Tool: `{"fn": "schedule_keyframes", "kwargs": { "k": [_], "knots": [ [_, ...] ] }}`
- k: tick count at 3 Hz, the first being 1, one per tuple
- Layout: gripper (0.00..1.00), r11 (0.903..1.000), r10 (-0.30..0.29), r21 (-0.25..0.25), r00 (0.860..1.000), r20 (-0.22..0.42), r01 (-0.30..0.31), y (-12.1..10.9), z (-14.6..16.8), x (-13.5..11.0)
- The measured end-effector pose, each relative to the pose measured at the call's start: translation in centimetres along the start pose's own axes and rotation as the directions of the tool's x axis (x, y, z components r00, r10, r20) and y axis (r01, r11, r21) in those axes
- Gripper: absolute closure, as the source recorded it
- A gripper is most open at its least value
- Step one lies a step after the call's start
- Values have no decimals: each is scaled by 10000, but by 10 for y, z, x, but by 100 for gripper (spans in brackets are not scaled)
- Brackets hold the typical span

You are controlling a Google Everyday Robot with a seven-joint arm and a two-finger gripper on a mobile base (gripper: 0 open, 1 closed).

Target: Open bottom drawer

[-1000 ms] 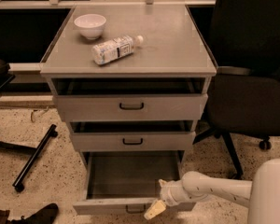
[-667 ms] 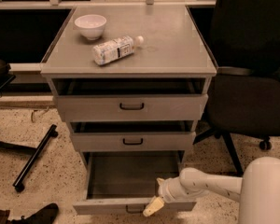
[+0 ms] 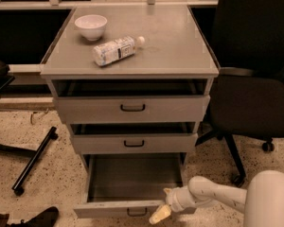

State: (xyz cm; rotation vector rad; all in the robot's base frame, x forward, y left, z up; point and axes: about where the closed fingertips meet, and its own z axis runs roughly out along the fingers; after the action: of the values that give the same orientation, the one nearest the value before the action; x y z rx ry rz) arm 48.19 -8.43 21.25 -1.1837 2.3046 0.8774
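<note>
The grey cabinet [image 3: 132,60] has three drawers. The bottom drawer [image 3: 132,183] stands pulled far out, its empty grey inside showing, and its flat front with a small black bracket handle [image 3: 136,213] sits at the lower edge of the view. My gripper [image 3: 162,209] is at the right part of that front, just right of the handle, on the end of my white arm [image 3: 213,195] reaching in from the lower right. The middle drawer [image 3: 132,143] and top drawer [image 3: 132,109] stand slightly ajar.
A white bowl [image 3: 91,26] and a plastic bottle lying on its side [image 3: 116,50] rest on the cabinet top. A black office chair [image 3: 251,103] stands close on the right. A black stand leg [image 3: 33,160] lies on the speckled floor at left.
My gripper and arm have shifted slightly down at the drawer front. The bottom drawer stands about as far out as before.
</note>
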Motion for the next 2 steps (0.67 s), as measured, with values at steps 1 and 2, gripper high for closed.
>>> {"fn": "schedule_keyframes", "kwargs": {
  "k": [1, 2],
  "knots": [
    [0, 9972, 745, -23, 9969, 235, -744, 16, -7, 26],
    [0, 9929, 1185, -12, 9924, 333, -1186, 31, -12, 40]
  ]
}}
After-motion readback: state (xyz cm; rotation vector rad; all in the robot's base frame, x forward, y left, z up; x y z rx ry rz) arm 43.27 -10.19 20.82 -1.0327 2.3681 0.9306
